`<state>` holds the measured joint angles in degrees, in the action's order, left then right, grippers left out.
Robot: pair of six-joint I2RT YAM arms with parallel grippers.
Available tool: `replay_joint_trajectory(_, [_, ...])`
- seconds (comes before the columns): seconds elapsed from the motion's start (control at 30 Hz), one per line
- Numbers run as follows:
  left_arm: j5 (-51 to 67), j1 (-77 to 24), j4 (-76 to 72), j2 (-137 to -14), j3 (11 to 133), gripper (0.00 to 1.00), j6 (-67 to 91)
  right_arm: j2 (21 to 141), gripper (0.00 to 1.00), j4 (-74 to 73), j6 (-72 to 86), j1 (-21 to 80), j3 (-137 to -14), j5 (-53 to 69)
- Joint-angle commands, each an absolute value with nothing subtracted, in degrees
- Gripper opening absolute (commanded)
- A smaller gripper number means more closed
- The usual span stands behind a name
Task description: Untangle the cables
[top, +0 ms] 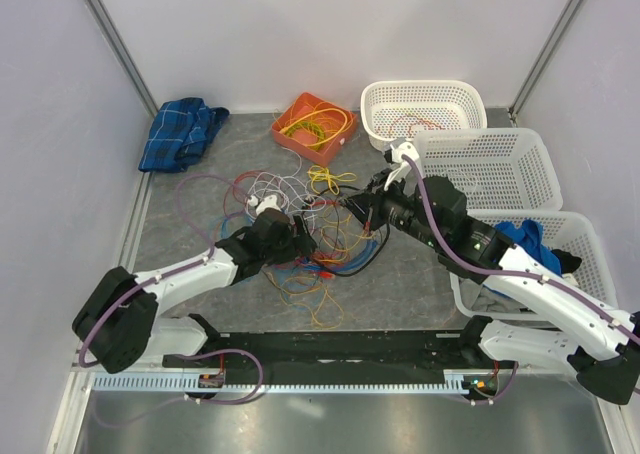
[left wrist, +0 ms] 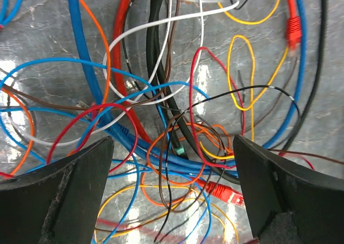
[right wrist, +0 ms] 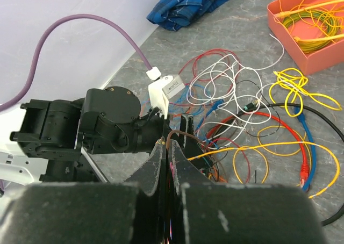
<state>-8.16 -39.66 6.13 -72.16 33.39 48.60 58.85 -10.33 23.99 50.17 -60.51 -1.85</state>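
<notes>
The cables [top: 315, 229] lie in a loose tangle of yellow, orange, red, blue, white, brown and black wires in the middle of the grey table. My left gripper [top: 300, 242] hovers low over the tangle's left side. In the left wrist view it [left wrist: 172, 195] is open, its fingers [left wrist: 64, 190] wide apart over blue, orange and red wires [left wrist: 177, 158], gripping nothing. My right gripper [top: 355, 209] is at the tangle's right side. In the right wrist view it [right wrist: 171, 147] is shut on a thin brown wire [right wrist: 188, 135] that comes out at its tips, beside a yellow wire [right wrist: 242, 147].
An orange tray [top: 325, 156] with coiled yellow cable stands behind the tangle. A blue cloth [top: 180, 132] lies at the back left. Three white baskets [top: 415, 87] [top: 480, 134] [top: 590, 244] stand along the right; the nearest holds blue cloth. Walls close in left and right.
</notes>
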Motion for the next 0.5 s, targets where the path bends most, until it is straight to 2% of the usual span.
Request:
replay_joint_trajectory(0.0, [-12.39, -41.04, 3.25, -74.35, 37.70, 0.99, 49.40, 58.45, 0.00, -8.35, 23.03, 50.45, -58.54, -3.43])
replay_joint_trajectory(0.13, [-19.31, -41.13, 9.04, -74.62, 39.37, 1.00, 53.87, 58.18, 0.00, -8.44, 22.41, 50.45, -56.78, -4.66])
replay_joint_trajectory(0.27, [-20.39, -40.96, 13.18, -73.39, 40.26, 1.00, 56.23, 58.62, 0.00, -8.44, 21.80, 50.45, -55.90, -5.54])
replay_joint_trajectory(0.37, [-16.88, -40.52, 9.41, -71.19, 38.68, 1.00, 56.96, 59.15, 0.00, -8.09, 21.45, 50.45, -55.64, -5.71])
replay_joint_trajectory(0.47, [-16.43, -40.52, 12.20, -74.95, 42.16, 1.00, 53.37, 59.68, 0.00, -7.56, 21.36, 50.54, -54.94, -5.71])
